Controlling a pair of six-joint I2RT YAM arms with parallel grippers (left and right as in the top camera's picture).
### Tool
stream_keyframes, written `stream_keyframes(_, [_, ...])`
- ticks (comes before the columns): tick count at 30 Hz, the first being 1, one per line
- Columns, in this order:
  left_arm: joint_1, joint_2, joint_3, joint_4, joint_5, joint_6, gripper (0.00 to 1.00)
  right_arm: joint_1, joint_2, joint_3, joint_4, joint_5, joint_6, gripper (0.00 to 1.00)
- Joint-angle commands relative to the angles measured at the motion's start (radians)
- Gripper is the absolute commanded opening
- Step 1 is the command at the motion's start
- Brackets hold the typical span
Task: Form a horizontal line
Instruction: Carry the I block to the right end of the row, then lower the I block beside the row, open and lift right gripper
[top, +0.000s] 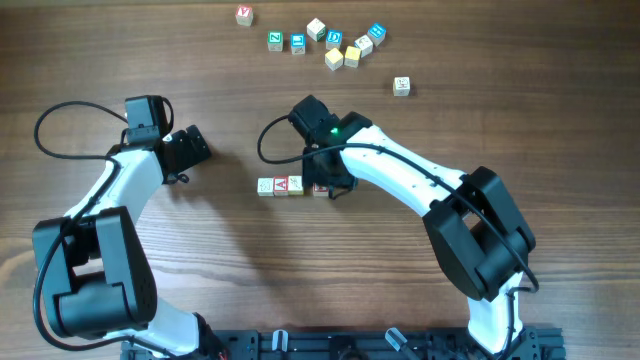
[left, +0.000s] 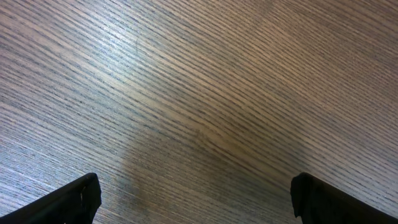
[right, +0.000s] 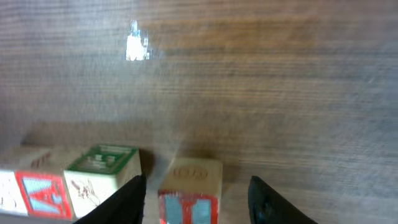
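Overhead, we see the line of cubes (top: 281, 186) at mid-worktop (top: 520, 120), the right hand (top: 326, 186) over its right end. Left wrist: the left hand (left: 196, 202) (holding nothing) gapes wide. Right wrist: parted fingers (right: 132, 200) straddle the end cube (right: 190, 185), seemingly not touching.

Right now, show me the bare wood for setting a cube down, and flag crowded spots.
Free: the wide band between the top cube cluster and the row; the patch between the left gripper and the row's left end; the wood below the row. Crowded: the cluster itself, and the row's right end, where the right gripper straddles a cube.
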Motion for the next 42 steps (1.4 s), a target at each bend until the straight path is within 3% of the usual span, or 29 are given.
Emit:
stream_keyframes(1, [0.003, 0.000, 0.003, 0.003, 0.005, -0.002, 1.00, -0.016, 0.021, -0.008, 0.041, 0.071, 0.030, 0.55])
stream_keyframes(9, [0.003, 0.000, 0.003, 0.003, 0.005, -0.002, 1.00, -0.117, 0.021, -0.008, -0.055, 0.069, 0.027, 0.49])
stream_keyframes(13, [0.003, 0.000, 0.003, 0.003, 0.005, -0.002, 1.00, -0.115, 0.021, -0.008, -0.092, -0.084, -0.108, 0.30])
stream_keyframes(15, [0.003, 0.000, 0.003, 0.003, 0.005, -0.002, 1.00, -0.104, 0.021, -0.020, -0.098, -0.171, -0.100, 0.16])
stream_keyframes(17, [0.003, 0.000, 0.003, 0.003, 0.005, -0.002, 1.00, -0.091, 0.021, -0.041, -0.097, -0.186, -0.059, 0.08])
stream_keyframes(21, [0.003, 0.000, 0.003, 0.003, 0.005, -0.002, 1.00, -0.081, 0.021, -0.074, -0.063, -0.187, 0.006, 0.04])
stream_keyframes(42, [0.003, 0.000, 0.003, 0.003, 0.005, -0.002, 1.00, -0.072, 0.021, -0.074, 0.083, -0.249, 0.002, 0.08])
